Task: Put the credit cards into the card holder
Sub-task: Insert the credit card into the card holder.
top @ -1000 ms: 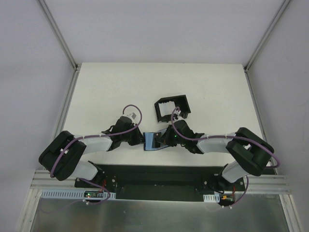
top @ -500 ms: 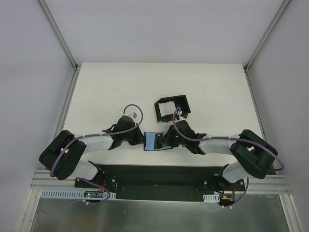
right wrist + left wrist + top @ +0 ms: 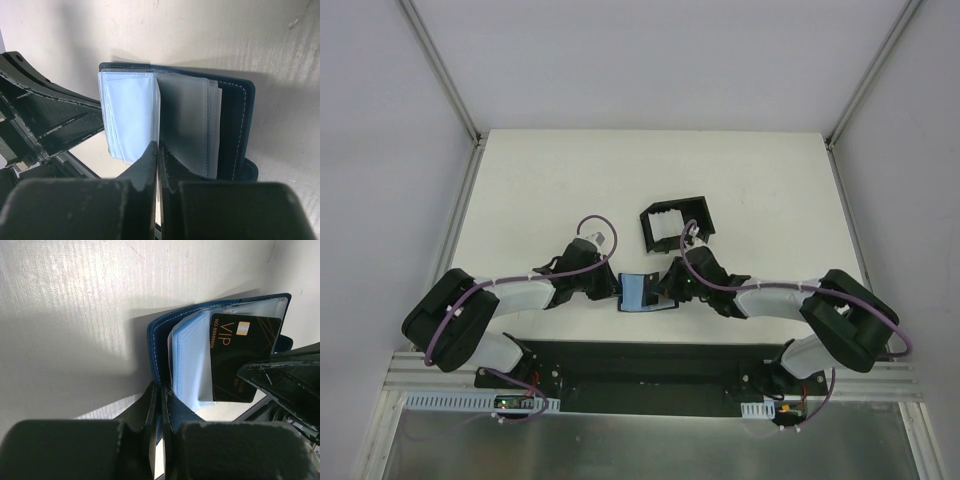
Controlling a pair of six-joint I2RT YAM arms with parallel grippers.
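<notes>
**Fig. 1. Card insertion, both claws engaged.** My left claw is fully closed on the navy cover of the card holder, pinching it by its stitched edge. The purpose, as I judge it, is to anchor the holder so it neither slides nor folds shut. My right claw is likewise fully closed on a thin leaf that its own camera sees edge-on. I judge this to be the black card, gold-lettered "VIP", lying against the pale-blue sleeves and seemingly partly inside a clear one. Holding the card near the middle of one long edge leaves most of it free to enter a pocket.

The holder sits between the two claws, close to the near edge of the surface and just nearer to me than the black tray. Whether it rests on the surface or is lifted off it, I cannot tell. It is spread open, with the sleeves fanned and the pale-blue interior facing upward. The card's long axis runs parallel to the stitched edge that my left claw holds, and its lettering follows that axis. Its printed face is turned toward the left wrist camera.
</notes>
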